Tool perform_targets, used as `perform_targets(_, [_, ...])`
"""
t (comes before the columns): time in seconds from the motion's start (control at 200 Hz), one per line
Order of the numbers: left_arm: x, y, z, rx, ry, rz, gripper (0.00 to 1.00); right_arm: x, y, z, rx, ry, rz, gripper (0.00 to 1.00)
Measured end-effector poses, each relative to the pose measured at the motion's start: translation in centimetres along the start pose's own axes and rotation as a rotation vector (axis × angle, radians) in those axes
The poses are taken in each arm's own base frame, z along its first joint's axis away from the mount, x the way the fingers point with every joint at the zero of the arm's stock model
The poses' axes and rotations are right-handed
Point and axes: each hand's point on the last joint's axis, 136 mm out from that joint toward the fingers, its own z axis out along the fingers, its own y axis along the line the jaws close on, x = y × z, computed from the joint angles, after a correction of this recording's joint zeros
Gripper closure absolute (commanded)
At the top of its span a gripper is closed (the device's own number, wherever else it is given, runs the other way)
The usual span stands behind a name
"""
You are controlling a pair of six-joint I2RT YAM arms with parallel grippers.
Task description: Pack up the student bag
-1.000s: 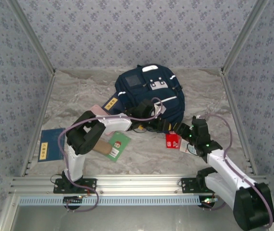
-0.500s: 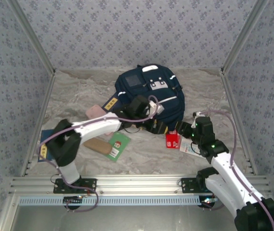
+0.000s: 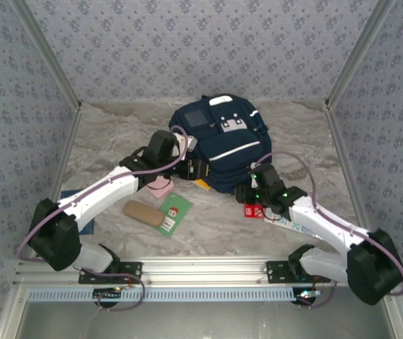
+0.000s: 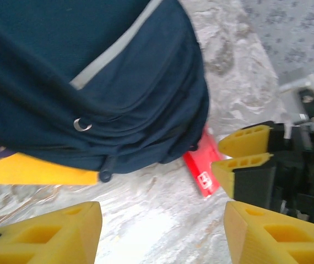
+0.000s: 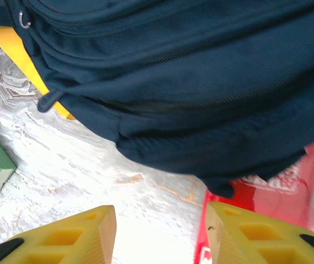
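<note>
Both arms have swung to the student bag's (image 3: 223, 141) near side, left end effector (image 4: 162, 212) and right end effector (image 5: 160, 212) wide, empty. Opening stage, probably; next, pinch the zip pull (image 4: 106, 175).

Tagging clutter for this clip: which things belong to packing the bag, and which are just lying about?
Job: student bag; yellow flat item tucked under it; red packet at its edge.
Lying about, likely awaiting packing: green card; tan pouch; pink item.

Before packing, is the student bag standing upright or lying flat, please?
Lying flat: the student bag turns its front up toward the top camera.
</note>
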Motion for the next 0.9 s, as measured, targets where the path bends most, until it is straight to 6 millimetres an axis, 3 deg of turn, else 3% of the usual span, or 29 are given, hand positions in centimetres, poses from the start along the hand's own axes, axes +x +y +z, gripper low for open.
perform_targets(0.13, [0.0,1.5,-0.1,-0.068,-0.014,-0.041,0.4,-2.0,1.6,1.0,0.092,0.007,0.048,0.68])
perform_targets(0.25, [-0.7,3.7,-1.1,-0.141,-0.065,-0.107,0.39,-3.0,3.7,2.2,0.165,0.02,0.129,0.68])
perform_targets(0.445, [-1.8,7.1,-4.0,-0.229,-0.17,-0.229,0.39,-2.2,7.7,4.5,0.187,0.063,0.278,0.49])
perform_targets(0.555, [-2.1,7.6,-4.5,-0.236,-0.194,-0.259,0.39,-1.8,9.3,5.8,0.184,0.078,0.362,0.42])
perform_targets(0.715, [-2.1,7.8,-4.4,-0.234,-0.204,-0.282,0.39,-0.8,9.8,7.1,0.2,0.092,0.488,0.42])
perform_targets(0.899, [-2.2,7.8,-5.3,-0.235,-0.235,-0.291,0.39,-1.4,10.3,8.0,0.194,0.073,0.585,0.43])
